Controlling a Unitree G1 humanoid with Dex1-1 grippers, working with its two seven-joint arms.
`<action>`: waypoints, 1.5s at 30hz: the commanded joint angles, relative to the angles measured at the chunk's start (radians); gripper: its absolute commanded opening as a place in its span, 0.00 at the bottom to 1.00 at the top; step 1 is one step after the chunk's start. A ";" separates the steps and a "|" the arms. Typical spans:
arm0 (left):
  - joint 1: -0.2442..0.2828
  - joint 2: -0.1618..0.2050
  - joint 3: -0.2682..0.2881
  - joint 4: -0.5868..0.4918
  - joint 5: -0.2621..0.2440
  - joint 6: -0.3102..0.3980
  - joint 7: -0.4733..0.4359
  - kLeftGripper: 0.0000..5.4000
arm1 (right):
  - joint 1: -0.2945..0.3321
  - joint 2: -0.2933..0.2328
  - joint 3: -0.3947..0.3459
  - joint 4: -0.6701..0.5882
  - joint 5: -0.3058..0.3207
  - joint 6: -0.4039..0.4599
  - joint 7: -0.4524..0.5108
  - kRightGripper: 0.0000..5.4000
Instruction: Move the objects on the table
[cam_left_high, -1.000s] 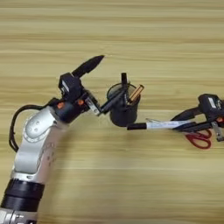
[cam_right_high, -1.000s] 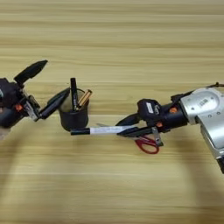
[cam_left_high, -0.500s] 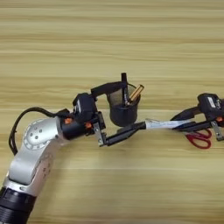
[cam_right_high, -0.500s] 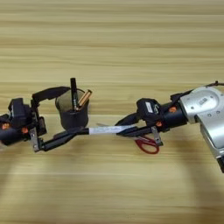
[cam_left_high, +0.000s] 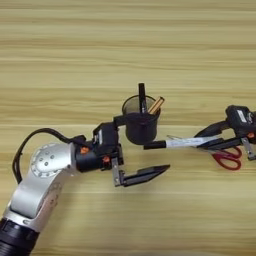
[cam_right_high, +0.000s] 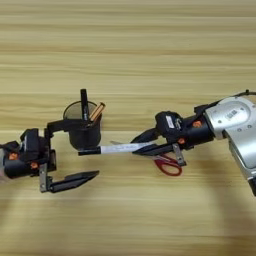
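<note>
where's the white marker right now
The marker is held up above mid-table, its black cap by the pen cup; its other end sits between the right gripper's fingers, beside the scissors.

Pen cup (cam_left_high: 141, 127) black mesh; marker (cam_right_high: 120, 148) white, black cap; scissors (cam_right_high: 167, 165) red-handled.

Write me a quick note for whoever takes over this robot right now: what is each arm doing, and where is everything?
Left end effector: open wide, one finger held over the black mesh pen cup, the other lying low in front of it.
Right end effector: fingers either side of the slim white marker with black cap; it grips the marker.
The marker is held up off the table, cap end by the cup. The red-handled steel scissors lie just below the right end effector.
Everything else sits on the wooden table; only the marker is lifted.
</note>
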 joint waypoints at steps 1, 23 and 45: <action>-0.009 0.015 -0.017 0.024 0.039 0.012 -0.006 1.00 | -0.022 -0.013 -0.005 -0.026 0.026 0.013 0.007 0.14; -0.007 0.003 -0.070 0.031 0.086 0.007 -0.010 1.00 | -0.055 0.011 0.013 0.026 0.010 -0.011 -0.032 0.14; -0.001 0.009 -0.072 0.002 0.082 0.011 -0.010 1.00 | -0.076 0.025 0.025 0.069 -0.021 -0.042 -0.048 0.14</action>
